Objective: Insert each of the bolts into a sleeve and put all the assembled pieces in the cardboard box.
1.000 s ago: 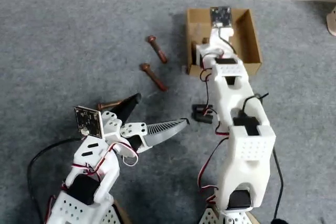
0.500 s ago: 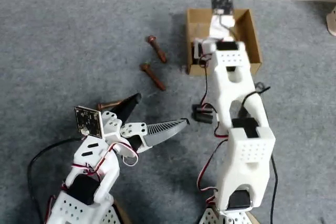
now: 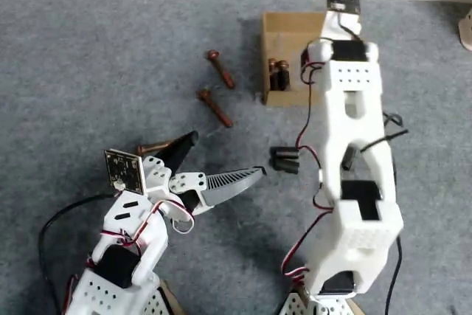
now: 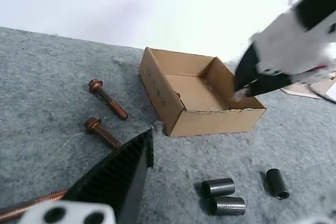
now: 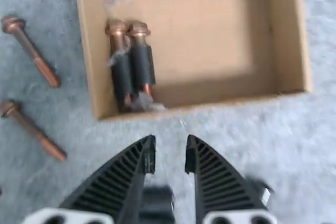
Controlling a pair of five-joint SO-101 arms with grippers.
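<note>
Assembled pieces (image 5: 131, 69), 2 of them, lay in the cardboard box (image 5: 294, 35); the right gripper (image 5: 170, 144) had risen clear, slightly parted and empty. The left gripper (image 3: 226, 154) waited wide open, 3 bolts (image 3: 215, 107) unsleeved.

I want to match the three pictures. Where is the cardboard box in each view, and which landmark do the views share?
High view: the box is at the far edge, right of centre, partly under the right arm.
Left wrist view: the box stands beyond the three dark sleeves.
Right wrist view: the box lies just beyond the right gripper.
Shared landmark: the two loose bolts beside the box.
</note>
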